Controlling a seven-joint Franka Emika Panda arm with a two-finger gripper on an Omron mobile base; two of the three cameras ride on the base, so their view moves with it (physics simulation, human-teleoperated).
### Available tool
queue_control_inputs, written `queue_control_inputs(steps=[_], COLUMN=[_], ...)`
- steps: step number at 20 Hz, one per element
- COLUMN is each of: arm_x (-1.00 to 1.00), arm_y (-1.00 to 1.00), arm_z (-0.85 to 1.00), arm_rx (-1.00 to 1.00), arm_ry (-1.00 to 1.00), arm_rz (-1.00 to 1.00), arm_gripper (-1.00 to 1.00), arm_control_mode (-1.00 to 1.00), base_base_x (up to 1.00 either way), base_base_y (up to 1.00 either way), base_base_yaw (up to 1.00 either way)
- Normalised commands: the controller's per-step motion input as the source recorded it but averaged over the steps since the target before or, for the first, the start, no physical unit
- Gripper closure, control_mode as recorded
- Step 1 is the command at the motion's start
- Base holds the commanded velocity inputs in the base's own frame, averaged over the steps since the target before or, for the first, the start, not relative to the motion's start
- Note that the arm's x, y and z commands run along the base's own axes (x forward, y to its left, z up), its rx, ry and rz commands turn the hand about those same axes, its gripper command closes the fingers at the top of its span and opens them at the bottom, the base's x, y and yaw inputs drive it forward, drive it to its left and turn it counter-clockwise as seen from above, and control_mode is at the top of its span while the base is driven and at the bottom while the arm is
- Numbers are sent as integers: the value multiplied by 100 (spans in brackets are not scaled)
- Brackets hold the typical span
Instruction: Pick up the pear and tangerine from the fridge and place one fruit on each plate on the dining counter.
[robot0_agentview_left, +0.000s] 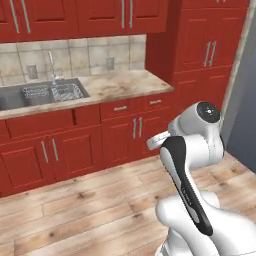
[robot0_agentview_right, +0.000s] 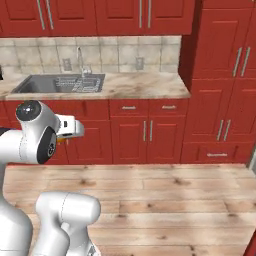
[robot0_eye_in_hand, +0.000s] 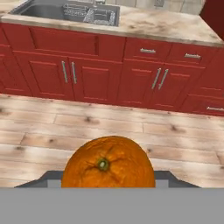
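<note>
Tangerine carried in the fingers above the kitchen floor.

In the hand view the tangerine (robot0_eye_in_hand: 108, 162) sat low and centred, its green stem end facing the camera, pinched by the fingers (robot0_eye_in_hand: 164, 176) with grey tips showing at either side. Beyond it lay the wooden plank floor (robot0_eye_in_hand: 131, 127) and red base cabinets (robot0_eye_in_hand: 87, 74). A marbled counter (robot0_agentview_left: 120, 85) carried a steel sink (robot0_agentview_left: 40, 94) with a faucet (robot0_agentview_left: 52, 67).

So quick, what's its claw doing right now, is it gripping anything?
Gripper: shut on the tangerine, carried above the wooden floor.
</note>
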Motion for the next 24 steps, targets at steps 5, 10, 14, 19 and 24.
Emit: queue_control_inputs(steps=[5,10,14,19,24], arm_x=[0,0,0,0,0], arm_y=[0,0,0,0,0], arm_z=[0,0,0,0,0], arm_rx=[0,0,0,0,0], arm_ry=[0,0,0,0,0], arm_rz=[0,0,0,0,0], arm_gripper=[100,100,100,100,100], arm_control_mode=[100,100,100,100,100], base_base_x=[6,36,83,94,64], base_base_y=[0,0,8,16,18], base_base_yaw=[88,73,31,11,39])
